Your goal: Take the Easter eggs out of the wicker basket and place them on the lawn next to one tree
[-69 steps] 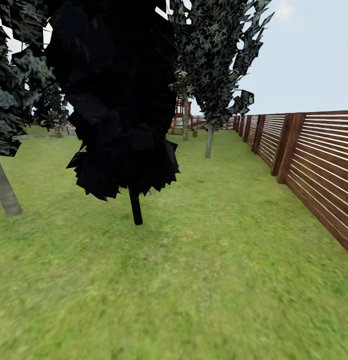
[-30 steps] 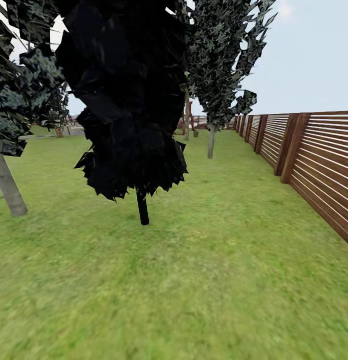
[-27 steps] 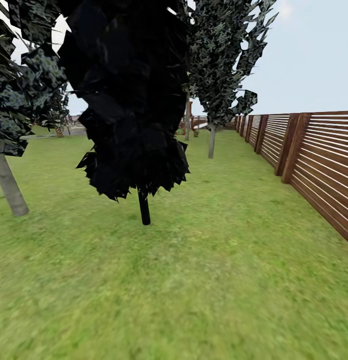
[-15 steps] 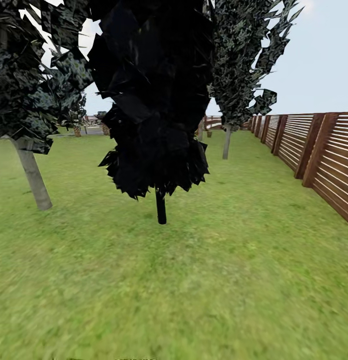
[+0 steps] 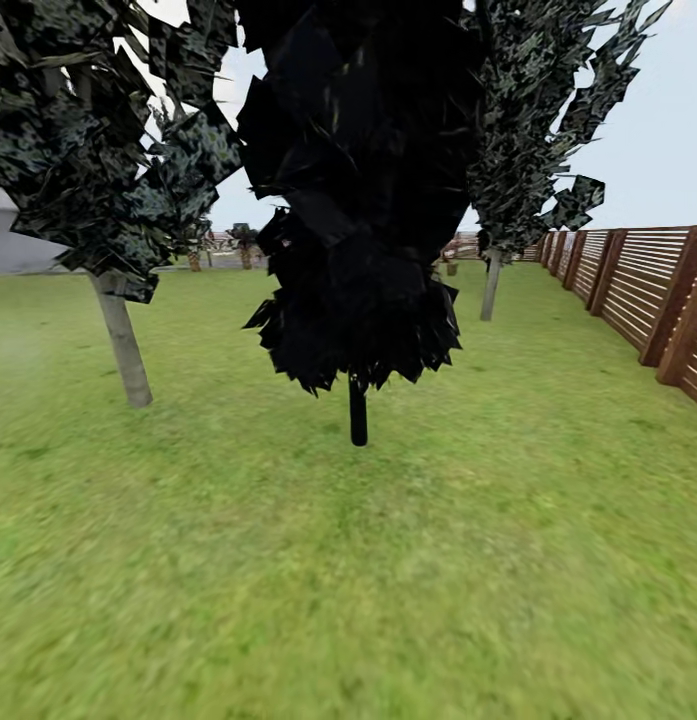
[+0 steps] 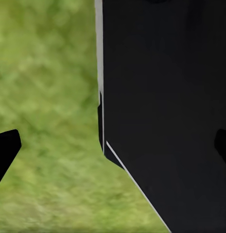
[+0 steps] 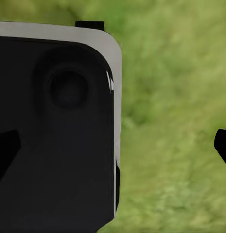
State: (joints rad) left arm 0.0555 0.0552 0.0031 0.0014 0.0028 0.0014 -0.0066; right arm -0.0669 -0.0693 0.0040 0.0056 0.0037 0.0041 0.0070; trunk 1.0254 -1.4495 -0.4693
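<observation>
Ahead, I see lawn (image 5: 388, 580) w/ a black-leaved tree (image 5: 358, 200); both grippers' fingers (image 6: 6, 150) spread apart over grass, empty, robot body partly blocking.

In the left wrist view, the robot's base (image 6: 166, 97) is a large matte black panel with a thin pale grey edge and a slanted lower corner. The left claw (image 6: 113, 148) has black, wedge-shaped fingertips (image 6: 6, 145). In the right wrist view, the black base (image 7: 54, 136) has a rounded light grey rim and a round recess (image 7: 68, 89). The right claw (image 7: 113, 145) has matching black tips.
</observation>
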